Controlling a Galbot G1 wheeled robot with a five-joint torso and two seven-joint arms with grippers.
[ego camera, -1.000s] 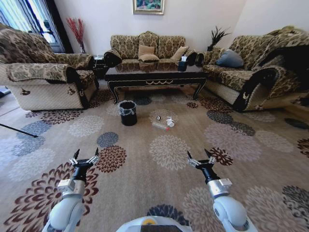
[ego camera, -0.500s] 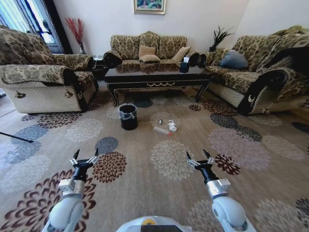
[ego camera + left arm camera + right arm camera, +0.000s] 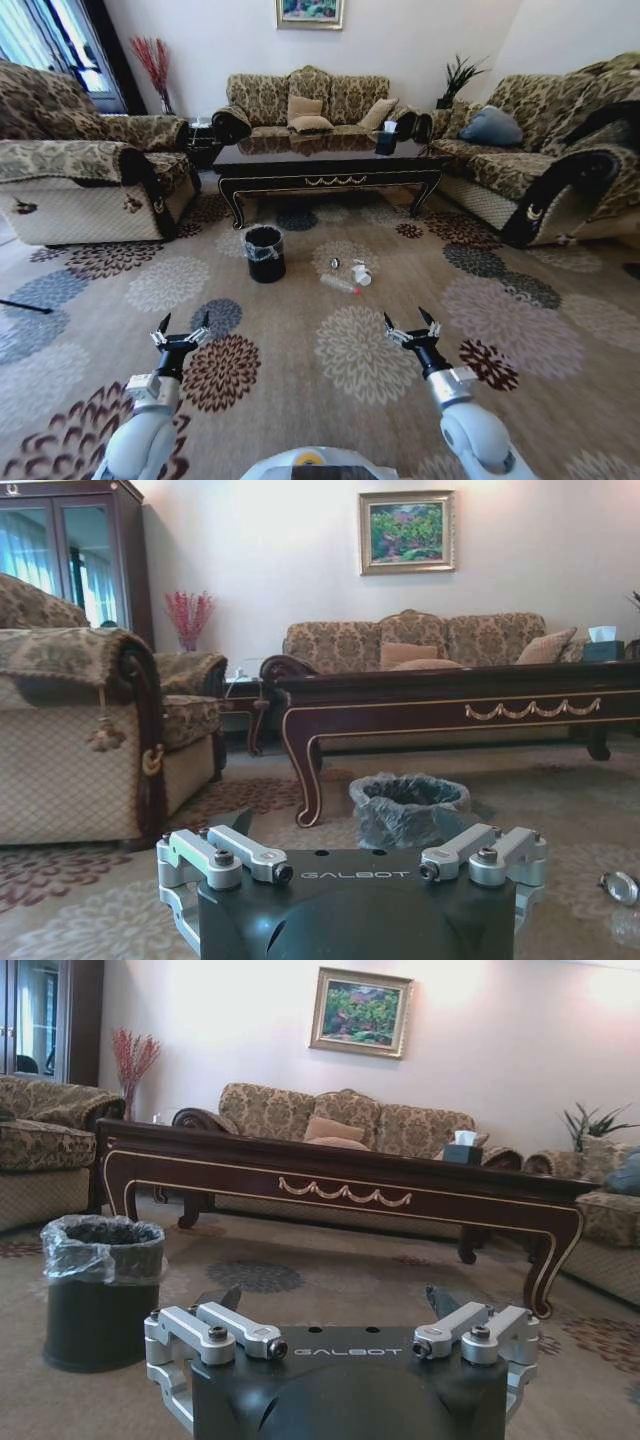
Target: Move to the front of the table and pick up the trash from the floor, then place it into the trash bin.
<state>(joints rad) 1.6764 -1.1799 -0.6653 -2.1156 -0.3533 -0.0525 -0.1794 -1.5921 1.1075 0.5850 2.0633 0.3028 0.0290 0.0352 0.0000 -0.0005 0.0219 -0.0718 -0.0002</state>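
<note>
The dark brown table [image 3: 330, 168] stands ahead, in front of the far sofa. On the patterned carpet floor [image 3: 290, 400] before it lies the trash: a clear bottle [image 3: 338, 284] with a red cap, a white cup-like piece [image 3: 361, 274] and a tiny silvery piece [image 3: 335, 264]. Left of them stands the black trash bin [image 3: 265, 252] with its liner. My left gripper [image 3: 182, 333] and right gripper [image 3: 412, 327] hang open and empty over the carpet, well short of the trash. The left wrist view has the bin [image 3: 410, 808], table [image 3: 470, 705] and silvery piece [image 3: 620, 885]; the right wrist view has the bin [image 3: 95, 1290] and table [image 3: 340, 1185].
An armchair [image 3: 80, 180] flanks the carpet on the left and a sofa [image 3: 540, 165] on the right. A small dark tissue box [image 3: 387, 140] sits on the table's right end. Open carpet lies between me and the trash.
The whole head view has shifted: the camera has come closer to the table, so bin and trash sit lower and larger. Both arms hold the same open pose.
</note>
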